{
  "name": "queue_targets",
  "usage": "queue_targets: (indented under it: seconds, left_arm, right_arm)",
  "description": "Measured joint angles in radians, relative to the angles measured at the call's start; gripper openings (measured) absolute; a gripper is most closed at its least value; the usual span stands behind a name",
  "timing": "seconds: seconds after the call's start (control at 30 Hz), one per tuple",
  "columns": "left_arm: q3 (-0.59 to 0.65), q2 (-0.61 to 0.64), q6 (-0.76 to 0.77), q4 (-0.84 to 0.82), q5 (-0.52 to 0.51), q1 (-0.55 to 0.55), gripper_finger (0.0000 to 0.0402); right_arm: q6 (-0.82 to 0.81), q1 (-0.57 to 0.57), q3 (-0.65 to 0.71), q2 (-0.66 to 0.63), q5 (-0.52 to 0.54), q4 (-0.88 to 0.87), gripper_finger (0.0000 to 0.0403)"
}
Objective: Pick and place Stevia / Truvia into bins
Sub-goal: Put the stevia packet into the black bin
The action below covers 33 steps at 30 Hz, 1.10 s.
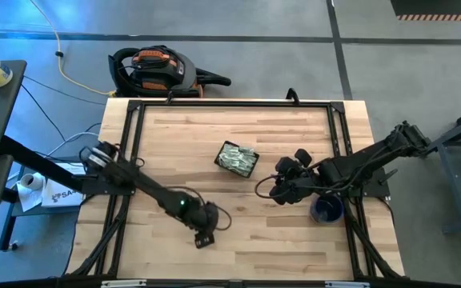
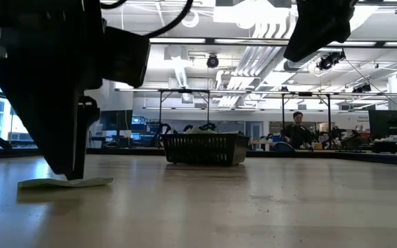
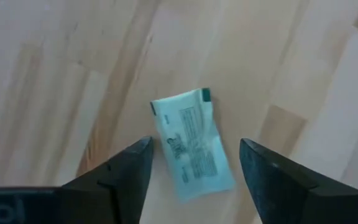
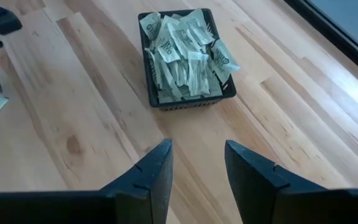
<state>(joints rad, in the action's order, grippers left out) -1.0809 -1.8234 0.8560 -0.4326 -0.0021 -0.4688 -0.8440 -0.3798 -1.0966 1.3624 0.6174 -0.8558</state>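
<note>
Here, one basket [image 1: 237,159] sat near bench [image 1: 166,144] centre, heaped with sachets [image 4: 185,53]. One loose sachet [image 3: 192,144] lay flat toward 7 o'clock of it. Left hand [image 3: 191,177] stood wide open astride that sachet, gripping nothing. Right hand [image 4: 196,171], at 3 o'clock, half open, empty.

Between the left tool's [image 3: 191,171] fingers, the sachet's [image 3: 191,144] print is too blurred to read.

Left pincer [image 3: 191,180] spread wide, right pincer [image 4: 197,168] parted
</note>
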Motion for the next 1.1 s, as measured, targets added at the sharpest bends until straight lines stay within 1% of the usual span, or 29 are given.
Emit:
queue_targets:
  seconds: [0.13, 0.23, 0.37, 0.53, 0.63, 0.73, 0.77, 0.83, 0.93, 1.03, 1.1]
  left_arm:
    - [-0.002, -0.039, 0.025, 0.011, -0.068, -0.019, 0.0253]
    - [-0.001, -0.048, 0.01, 0.023, -0.122, -0.019, 0.0222]
    - [-0.002, -0.052, -0.057, 0.028, -0.222, -0.018, 0.0159]
    - [-0.005, -0.096, -0.133, 0.037, -0.328, -0.017, 0.0075]
    - [-0.005, -0.104, -0.168, 0.035, -0.377, -0.012, 0.0034]
    - [-0.022, -0.072, -0.222, -0.018, -0.394, 0.017, 0.003]
    - [-0.031, -0.06, -0.248, -0.049, -0.396, 0.034, 0.003]
    - [-0.054, -0.027, -0.315, -0.117, -0.402, 0.074, 0.0031]
    - [-0.112, 0.053, -0.439, -0.15, -0.408, 0.158, 0.0038]
    - [-0.149, 0.107, -0.628, -0.159, -0.398, 0.26, 0.0033]
    - [-0.186, 0.131, -0.784, -0.136, -0.354, 0.33, 0.0031]
  right_arm:
    - [-0.004, 0.0, 0.0, 0.0, -0.001, -0.001, 0.0138]
    - [-0.005, 0.0, 0.0, 0.0, 0.003, -0.001, 0.0138]
    - [-0.008, 0.0, 0.0, 0.0, 0.004, -0.001, 0.0138]
    - [-0.01, 0.0, 0.0, 0.0, 0.005, -0.01, 0.0138]
    - [-0.014, 0.0, 0.0, 0.0, 0.006, -0.017, 0.0138]
    - [-0.014, -0.005, 0.0, 0.0, 0.017, -0.01, 0.0138]
    - [-0.014, -0.01, 0.0, 0.0, 0.036, -0.003, 0.0138]
    - [-0.025, -0.033, 0.0, 0.0, 0.094, 0.005, 0.0138]
    - [-0.075, -0.073, 0.0, 0.0, 0.182, 0.004, 0.0138]
    - [-0.122, -0.106, 0.0, 0.0, 0.221, 0.001, 0.0138]
    - [-0.142, -0.121, 0.0, 0.0, 0.223, -0.001, 0.0138]
